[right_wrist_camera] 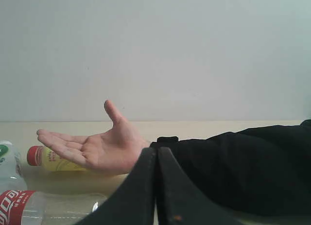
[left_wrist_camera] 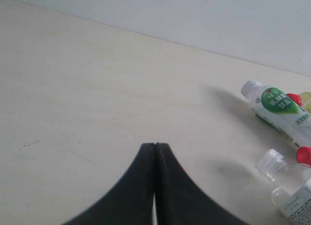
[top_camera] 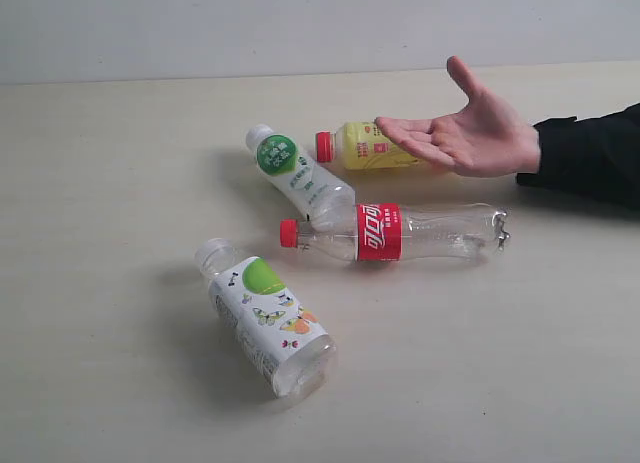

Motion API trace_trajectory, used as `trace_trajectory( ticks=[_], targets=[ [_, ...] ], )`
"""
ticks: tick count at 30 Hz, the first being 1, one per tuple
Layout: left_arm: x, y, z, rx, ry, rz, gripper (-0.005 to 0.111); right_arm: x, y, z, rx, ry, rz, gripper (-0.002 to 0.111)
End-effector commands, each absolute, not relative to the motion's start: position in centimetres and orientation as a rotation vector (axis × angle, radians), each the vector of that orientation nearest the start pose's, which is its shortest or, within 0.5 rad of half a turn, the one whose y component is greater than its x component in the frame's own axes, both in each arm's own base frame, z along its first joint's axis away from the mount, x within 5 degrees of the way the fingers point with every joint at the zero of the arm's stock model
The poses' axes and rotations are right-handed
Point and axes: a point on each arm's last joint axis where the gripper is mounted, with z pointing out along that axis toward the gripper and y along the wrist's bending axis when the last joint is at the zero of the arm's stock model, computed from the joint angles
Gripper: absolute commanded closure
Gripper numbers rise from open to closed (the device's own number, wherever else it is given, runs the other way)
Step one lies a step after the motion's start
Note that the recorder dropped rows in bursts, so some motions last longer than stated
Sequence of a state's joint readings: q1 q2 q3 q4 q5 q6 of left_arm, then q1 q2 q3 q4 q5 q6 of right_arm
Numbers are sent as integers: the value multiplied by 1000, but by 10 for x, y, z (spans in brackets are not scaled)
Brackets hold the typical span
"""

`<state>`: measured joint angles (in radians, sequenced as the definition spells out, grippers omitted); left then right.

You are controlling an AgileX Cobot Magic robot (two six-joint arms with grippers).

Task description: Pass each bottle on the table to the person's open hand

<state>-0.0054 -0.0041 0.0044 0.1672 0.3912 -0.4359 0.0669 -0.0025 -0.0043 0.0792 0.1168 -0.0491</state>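
Several bottles lie on the pale table (top_camera: 100, 183). A clear bottle with red label and cap (top_camera: 390, 233) lies in the middle. A yellow bottle with red cap (top_camera: 365, 146) lies behind it, partly under the person's open hand (top_camera: 465, 133). Two white-capped bottles with green circles lie nearby, one (top_camera: 295, 171) by the yellow one, the other (top_camera: 265, 318) nearest the front. No gripper shows in the exterior view. My left gripper (left_wrist_camera: 155, 145) is shut and empty over bare table. My right gripper (right_wrist_camera: 157, 149) is shut and empty, in front of the black sleeve (right_wrist_camera: 243, 162), with the hand (right_wrist_camera: 97, 147) beyond it.
The person's forearm in a black sleeve (top_camera: 590, 153) reaches in from the right edge, held above the table. A pale wall (top_camera: 300, 23) closes the far side of the table.
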Motion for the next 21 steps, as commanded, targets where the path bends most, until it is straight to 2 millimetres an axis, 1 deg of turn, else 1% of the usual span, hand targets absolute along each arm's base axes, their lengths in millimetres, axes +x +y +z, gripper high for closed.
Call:
trace_trajectory(
  ticks=[1, 5, 8, 10, 11, 13, 17, 21],
  targets=[
    [53, 5, 180, -287, 1837, -140, 107, 56, 5, 204, -38, 1587, 85, 108],
    [53, 5, 180, -287, 1837, -140, 107, 56, 5, 204, -38, 1587, 85, 108],
    [53, 7, 182, -172, 1819, -29, 107, 56, 5, 204, -39, 1587, 83, 108],
    [53, 8, 182, -159, 1820, -7, 107, 56, 5, 204, -39, 1587, 83, 108],
    [53, 9, 183, -125, 1813, 43, 107, 56, 5, 204, -39, 1587, 83, 108],
    [54, 10, 186, -81, 1786, 89, 107, 56, 5, 204, -39, 1587, 83, 108],
    [56, 7, 195, -31, 1685, 82, 107, 56, 5, 204, -38, 1587, 85, 108],
    [56, 4, 203, 52, 1592, 117, 107, 56, 5, 204, -38, 1587, 85, 108]
  ],
)
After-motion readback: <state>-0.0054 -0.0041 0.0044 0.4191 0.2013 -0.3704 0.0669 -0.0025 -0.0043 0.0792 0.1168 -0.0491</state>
